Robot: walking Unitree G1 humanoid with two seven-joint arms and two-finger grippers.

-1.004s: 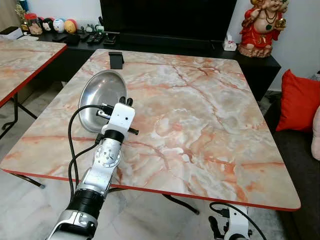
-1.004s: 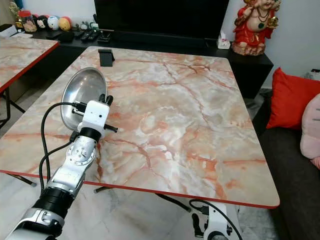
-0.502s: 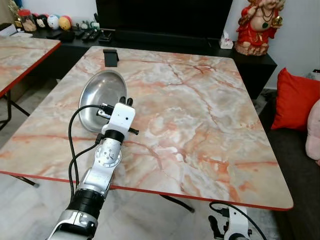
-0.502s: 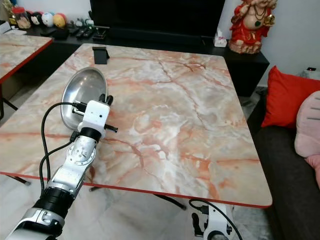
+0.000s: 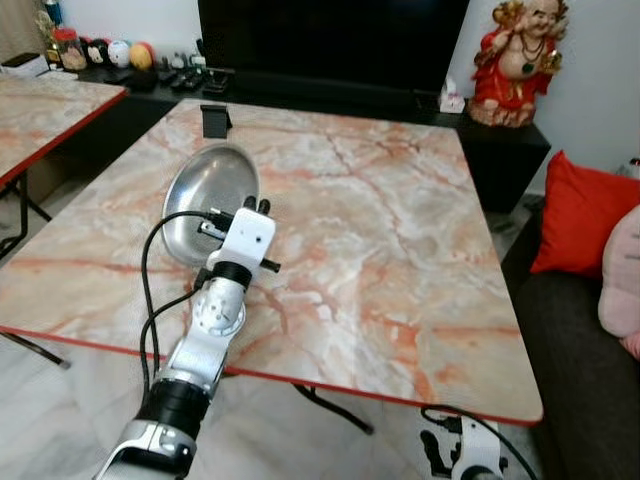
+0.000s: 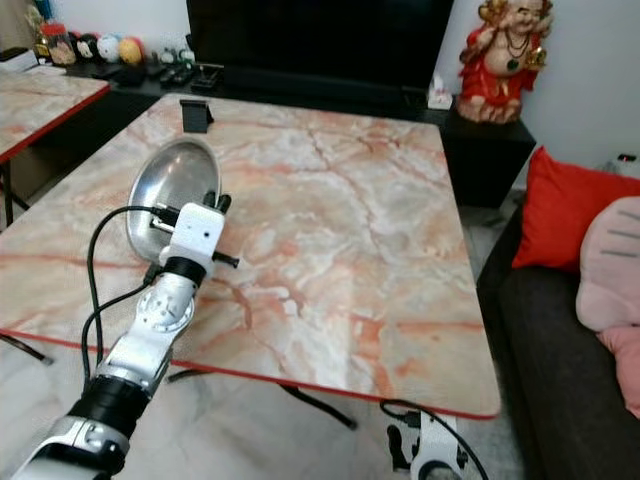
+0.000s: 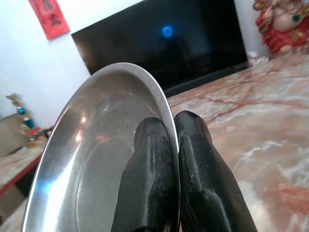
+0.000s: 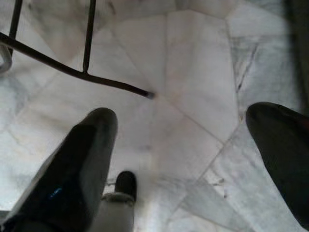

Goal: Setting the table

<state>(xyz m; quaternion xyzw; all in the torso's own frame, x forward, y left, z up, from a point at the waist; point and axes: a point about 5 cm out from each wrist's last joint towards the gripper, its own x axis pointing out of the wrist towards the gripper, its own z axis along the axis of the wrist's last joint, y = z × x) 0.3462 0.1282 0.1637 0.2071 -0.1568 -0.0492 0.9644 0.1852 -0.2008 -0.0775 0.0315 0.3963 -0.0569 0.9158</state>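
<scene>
Steel bowl's [image 7: 101, 145] rim between left gripper's [image 7: 175, 140] fingers, probably.

Left gripper [image 5: 256, 205] over table [image 5: 400, 260], left side, pinching rim of tilted bowl [image 5: 205, 195]. Small stand [image 5: 214, 120] behind bowl, at far edge. Statue [image 5: 505, 62] behind table, right. Cushion [image 5: 578, 212] right of table. Right gripper [image 8: 193, 140] low, above floor [image 8: 193, 72].

steel bowl [image 5: 208, 190]: near rim hidden behind left gripper [image 5: 256, 205] (wrist housing too)
right gripper [image 8: 183, 159]: finger bases cut by frame edge
shelf trinkets [image 5: 95, 52]: too small to identify
</scene>
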